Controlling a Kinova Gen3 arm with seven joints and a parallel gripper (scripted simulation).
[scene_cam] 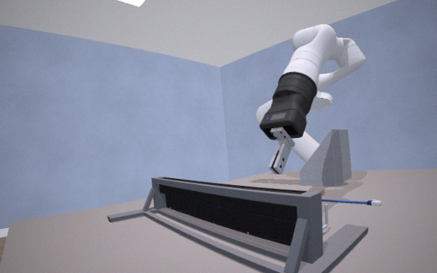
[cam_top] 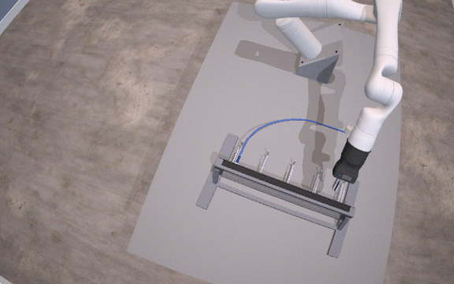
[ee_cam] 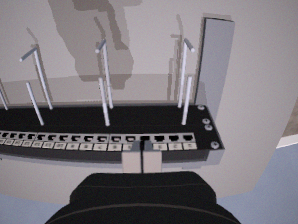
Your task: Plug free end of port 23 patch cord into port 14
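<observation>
no readable labels on panel (ee_cam: 100, 137)

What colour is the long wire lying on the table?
Blue, with a pale plug at its free end. The cord shows best in the top view.
</observation>
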